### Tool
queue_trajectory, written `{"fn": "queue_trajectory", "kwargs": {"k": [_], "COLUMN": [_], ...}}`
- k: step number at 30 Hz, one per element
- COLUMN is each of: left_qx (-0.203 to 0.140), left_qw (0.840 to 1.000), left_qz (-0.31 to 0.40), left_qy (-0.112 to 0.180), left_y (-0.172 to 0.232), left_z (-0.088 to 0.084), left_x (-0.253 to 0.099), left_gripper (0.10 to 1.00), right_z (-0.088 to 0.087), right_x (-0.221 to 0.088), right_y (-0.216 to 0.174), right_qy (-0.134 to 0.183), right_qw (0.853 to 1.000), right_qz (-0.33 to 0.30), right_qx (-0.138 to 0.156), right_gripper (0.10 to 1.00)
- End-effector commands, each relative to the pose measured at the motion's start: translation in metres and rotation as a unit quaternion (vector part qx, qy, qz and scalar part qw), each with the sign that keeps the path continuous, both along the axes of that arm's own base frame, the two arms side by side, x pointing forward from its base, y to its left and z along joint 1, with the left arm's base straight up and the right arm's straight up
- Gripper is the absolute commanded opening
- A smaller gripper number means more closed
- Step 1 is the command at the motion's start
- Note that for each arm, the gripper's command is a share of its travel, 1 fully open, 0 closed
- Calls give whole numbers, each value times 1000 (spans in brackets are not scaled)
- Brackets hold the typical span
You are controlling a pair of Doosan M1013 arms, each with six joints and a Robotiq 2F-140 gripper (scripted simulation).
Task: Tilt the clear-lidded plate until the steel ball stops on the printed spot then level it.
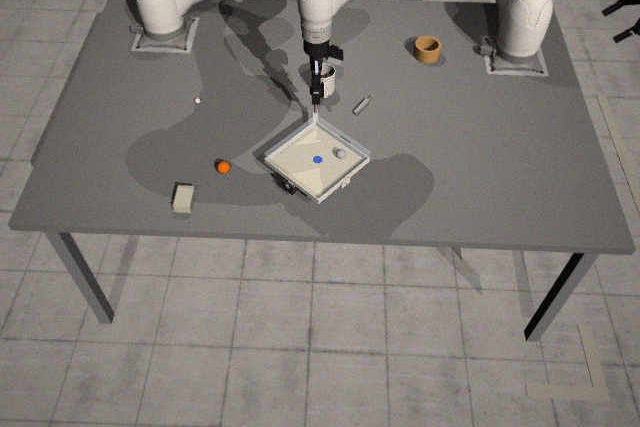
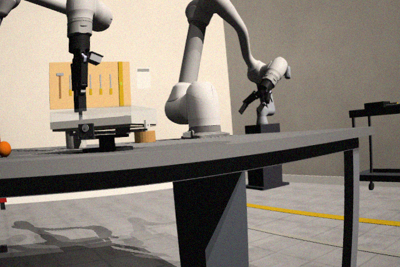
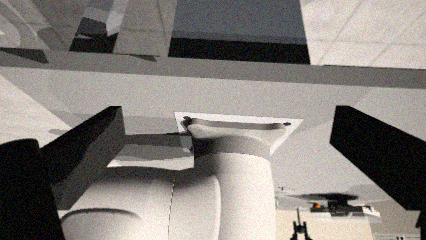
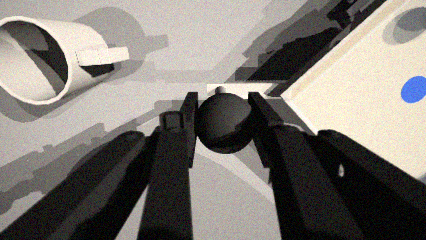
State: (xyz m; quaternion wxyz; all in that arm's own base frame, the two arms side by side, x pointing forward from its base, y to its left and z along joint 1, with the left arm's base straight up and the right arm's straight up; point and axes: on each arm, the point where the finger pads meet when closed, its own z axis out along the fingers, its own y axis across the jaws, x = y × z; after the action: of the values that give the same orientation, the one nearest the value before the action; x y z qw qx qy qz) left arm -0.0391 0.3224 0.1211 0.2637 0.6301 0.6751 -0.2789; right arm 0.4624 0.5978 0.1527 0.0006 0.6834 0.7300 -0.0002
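The clear-lidded plate (image 1: 356, 169) (image 2: 106, 122) (image 4: 350, 130) sits on a dark stand (image 2: 106, 143); I cannot tell exactly how far it leans. The steel ball (image 1: 340, 153) (image 4: 416, 21) lies inside, right of the blue printed spot (image 1: 317, 159) (image 4: 414, 90) in the top view, with a gap between them. My right gripper (image 1: 315, 103) (image 2: 80, 109) (image 4: 222, 108) is shut on a dark round knob (image 4: 224, 125) beside the plate's back corner. My left gripper (image 1: 611, 26) (image 2: 250, 109) (image 3: 227, 125) is open and empty, far off beyond the table's right side.
A white mug (image 1: 328, 82) (image 4: 87, 45) stands close behind the right gripper. A small grey tool (image 1: 361, 105) lies behind the plate. An orange ball (image 1: 223, 167) (image 2: 4, 149) and a pale block (image 1: 184, 198) lie to its left. A wooden bowl (image 1: 427, 54) (image 2: 145, 136) stands at the back right.
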Motion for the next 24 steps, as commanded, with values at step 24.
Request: {"fn": "queue_trajectory", "kwargs": {"k": [24], "left_qx": [1], "left_qw": [1000], "left_qz": [2], "left_qy": [-3], "left_y": [-2], "left_z": [0], "left_x": [-1], "left_gripper": [1000], "right_z": [2], "right_x": [-1], "right_y": [0], "right_qy": [1], "right_qw": [1000], "right_qz": [0], "right_qx": [2], "right_gripper": [99]}}
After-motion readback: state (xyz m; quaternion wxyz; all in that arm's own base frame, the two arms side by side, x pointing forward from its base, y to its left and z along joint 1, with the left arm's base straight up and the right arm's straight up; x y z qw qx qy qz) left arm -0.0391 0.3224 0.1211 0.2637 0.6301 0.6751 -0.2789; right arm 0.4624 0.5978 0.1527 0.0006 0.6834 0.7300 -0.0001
